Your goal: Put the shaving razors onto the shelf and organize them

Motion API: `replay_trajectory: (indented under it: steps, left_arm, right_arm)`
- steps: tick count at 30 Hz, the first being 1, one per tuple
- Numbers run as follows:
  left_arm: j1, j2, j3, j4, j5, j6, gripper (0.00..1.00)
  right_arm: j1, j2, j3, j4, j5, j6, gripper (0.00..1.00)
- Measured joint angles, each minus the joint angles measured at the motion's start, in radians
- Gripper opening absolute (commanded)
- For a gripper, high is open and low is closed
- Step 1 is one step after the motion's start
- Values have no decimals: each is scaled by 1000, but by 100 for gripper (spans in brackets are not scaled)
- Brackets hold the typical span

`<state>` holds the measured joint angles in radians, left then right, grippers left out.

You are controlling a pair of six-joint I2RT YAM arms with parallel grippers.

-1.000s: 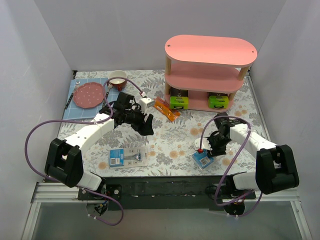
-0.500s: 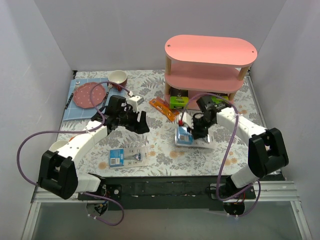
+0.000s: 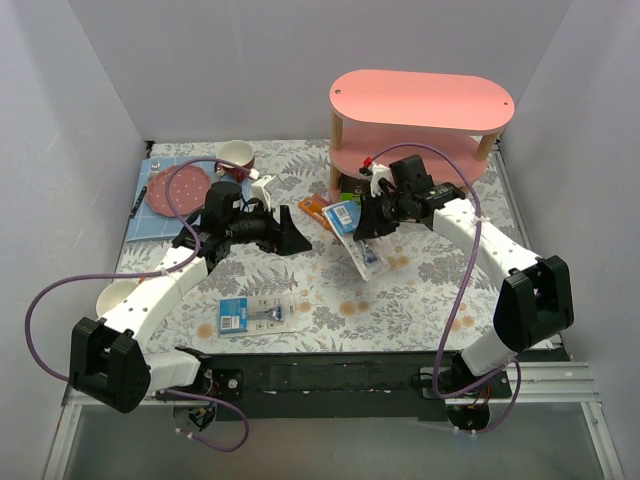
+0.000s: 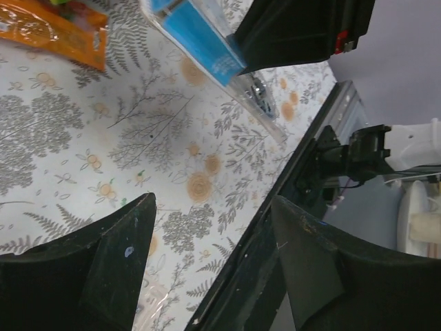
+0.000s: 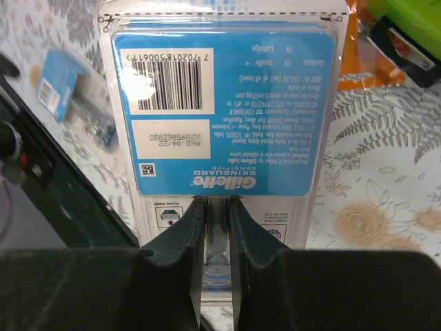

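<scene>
Right claw [image 3: 368, 225] closed tight on the middle of a clear blister razor pack with blue-white card [image 5: 220, 103], pack stood out ahead of its fingers, clear of the floral-print table [image 3: 450, 275], pink three-tier shelf [image 3: 420, 100] just beyond that claw, left claw [image 4: 212, 203] gaped wide, empty, second like blister pack [image 3: 255, 315] lay flat nearward of it.

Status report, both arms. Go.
Right jaws shut on blister pack, lifted, short of shelf. Left jaws open, empty. Second blister pack lies on table. Orange packet lies near shelf.
</scene>
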<state>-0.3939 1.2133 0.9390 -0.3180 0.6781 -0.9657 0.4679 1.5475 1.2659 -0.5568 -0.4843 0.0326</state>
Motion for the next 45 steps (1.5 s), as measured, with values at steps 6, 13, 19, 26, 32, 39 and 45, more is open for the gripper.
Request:
replay_trajectory:
  steps: [6,13,19,26,32,39,45]
  left_arm:
    - [-28,93,0,104,56,-116,67]
    - [-140,200,3,146,70,-169,66]
    - [-189,292,66,172,70,-180,65]
    - [-221,375,126,203,69,-194,49]
    - [-238,396,107,244,75,-243,22]
    - [-237,427,103,276,130,-278,0]
    - [-210,444,133,311,214,-277,0]
  right_arm:
    - [15,39,69,10,151,296,1]
    - [14,71,88,-10,264,508,1]
    - [13,69,74,-15,270,592,1]
    - [10,43,21,-17,277,622,1]
    - [-4,-7,8,-11,277,626,1]
    - [-18,-67,-36,8,279,616,5]
    - [-80,-116,-18,-2,221,503,66]
